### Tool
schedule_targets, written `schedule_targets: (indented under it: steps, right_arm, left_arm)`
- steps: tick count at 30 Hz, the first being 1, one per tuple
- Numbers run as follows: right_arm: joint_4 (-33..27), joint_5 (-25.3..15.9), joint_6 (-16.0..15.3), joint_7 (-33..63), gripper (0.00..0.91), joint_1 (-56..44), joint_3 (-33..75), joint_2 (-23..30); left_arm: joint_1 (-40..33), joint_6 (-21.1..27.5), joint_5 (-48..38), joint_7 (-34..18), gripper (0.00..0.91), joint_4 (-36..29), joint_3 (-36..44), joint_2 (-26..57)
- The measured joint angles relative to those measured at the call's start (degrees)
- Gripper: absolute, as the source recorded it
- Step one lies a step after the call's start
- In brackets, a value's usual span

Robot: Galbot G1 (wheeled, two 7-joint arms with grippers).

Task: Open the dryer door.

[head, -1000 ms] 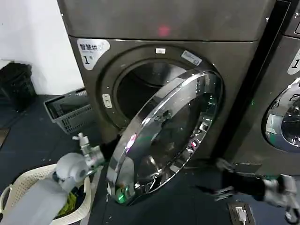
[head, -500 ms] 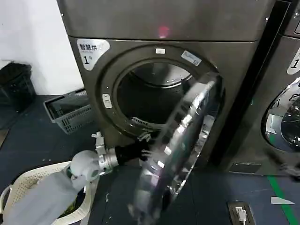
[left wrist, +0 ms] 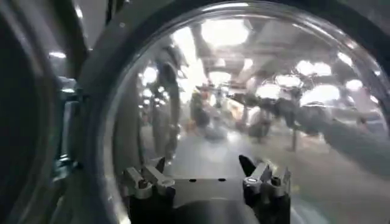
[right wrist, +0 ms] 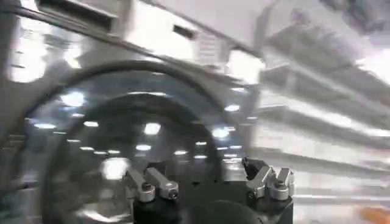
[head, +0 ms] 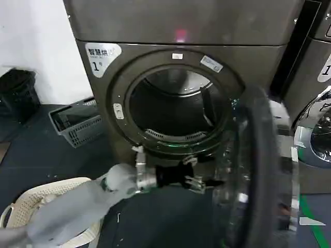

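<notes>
1 label (head: 102, 54) reads "1"; dryer door (head: 264, 170) stands open.

- The dryer door (head: 261, 170) swung from half shut to wide open, edge-on just beyond the left hand (head: 199, 182).
- The left hand reached forward across the drum opening (head: 173, 111), fingers apart.
- The right hand left the head view.

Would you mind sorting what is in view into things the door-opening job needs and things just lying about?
Job: dryer door, swung wide open; drum opening; left gripper, open, by the door's inner side.

Lying about: grey basket; white basket; second machine's door.
</notes>
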Motion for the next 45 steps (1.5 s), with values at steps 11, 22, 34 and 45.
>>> schedule_targets:
  steps: [11,22,34,45]
  right_arm:
    - [-4.0,-1.0,-2.7,9.0,0.907,-4.1,12.4,-3.2]
    - [-5.2,-1.0,-3.9,8.9,0.907,-6.5,17.8,-3.7]
    - [-5.9,-0.9,-3.3,8.9,0.907,-6.9,18.7,-4.1]
    - [-6.0,-0.9,-2.7,8.8,0.907,-6.7,18.1,-4.0]
  left_arm:
    - [-4.9,0.3,1.2,-1.7,0.907,5.4,4.2,-8.8]
    - [-7.5,0.3,4.0,-3.3,0.907,10.7,5.7,-16.4]
    - [-7.6,-2.3,7.7,-9.1,0.907,14.9,5.6,-21.3]
    - [-7.4,-4.6,9.4,-11.4,0.907,15.3,5.3,-21.4]
